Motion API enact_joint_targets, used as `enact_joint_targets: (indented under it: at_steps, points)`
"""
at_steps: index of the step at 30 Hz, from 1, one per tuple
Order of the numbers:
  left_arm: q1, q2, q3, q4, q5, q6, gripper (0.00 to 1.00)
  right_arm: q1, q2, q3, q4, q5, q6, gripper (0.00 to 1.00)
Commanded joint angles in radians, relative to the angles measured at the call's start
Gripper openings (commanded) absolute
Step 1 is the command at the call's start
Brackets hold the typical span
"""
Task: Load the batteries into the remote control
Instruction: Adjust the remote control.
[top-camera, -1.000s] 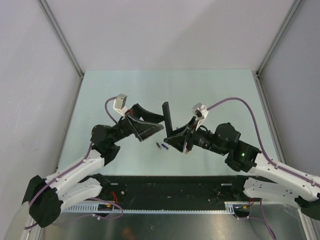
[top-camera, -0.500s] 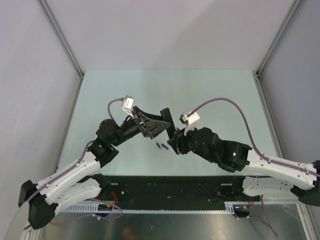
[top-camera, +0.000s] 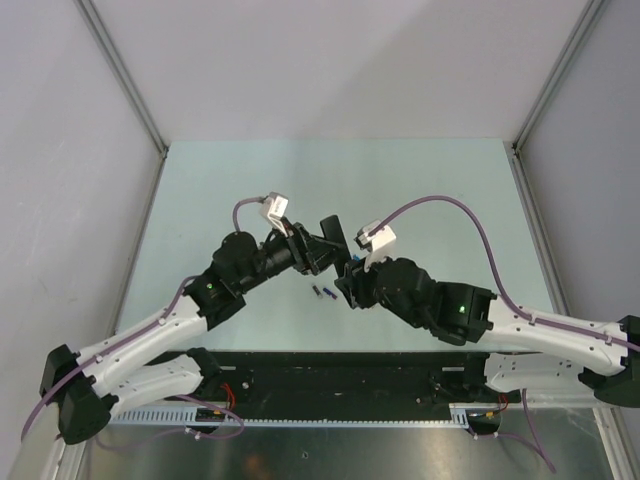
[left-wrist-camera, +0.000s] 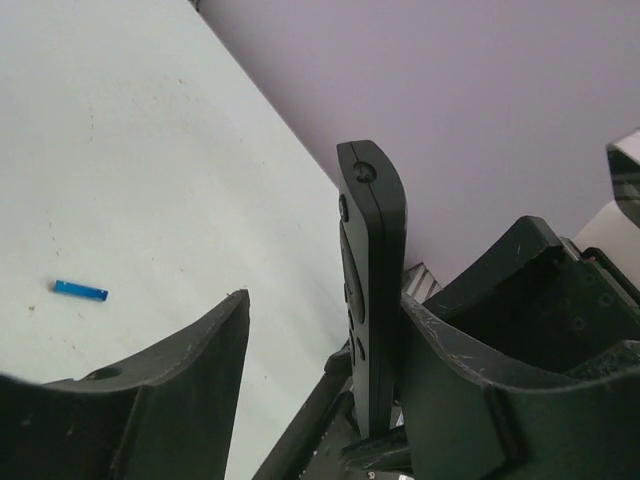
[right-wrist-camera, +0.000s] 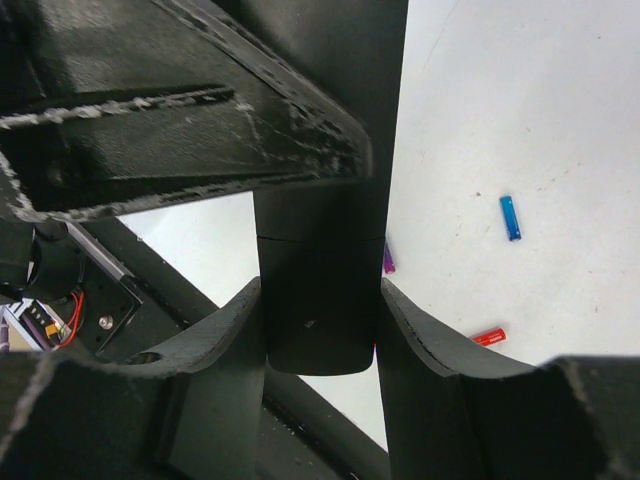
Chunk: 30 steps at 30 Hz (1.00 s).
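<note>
The right hand (right-wrist-camera: 320, 330) grips the remote control (left-wrist-camera: 372, 260) upright above the desk (top-camera: 430, 180) middle. The left hand (left-wrist-camera: 325, 310) stands open around its top. The batteries (top-camera: 322, 292) lie loose below, so loading looks not yet begun.

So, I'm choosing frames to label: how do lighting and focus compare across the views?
Top external: even light, sharp, batteries tiny. Left wrist: remote control crisp, near fingers dark. Right wrist: remote underexposed, table washed out.
</note>
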Motion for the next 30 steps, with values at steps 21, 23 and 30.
enact_joint_targets:
  at_steps: [21,23,30]
  points:
    - [-0.084,0.027,-0.009,0.034,-0.105,-0.018,0.00,0.026,0.024,0.046,0.083,0.031,0.022,0.40]
    - [-0.084,0.013,-0.013,0.034,-0.134,-0.015,0.00,0.026,0.011,0.046,0.067,0.031,0.026,0.64]
    - [-0.061,-0.010,0.004,0.018,-0.186,0.027,0.00,0.020,-0.081,0.046,-0.038,0.015,0.058,0.91]
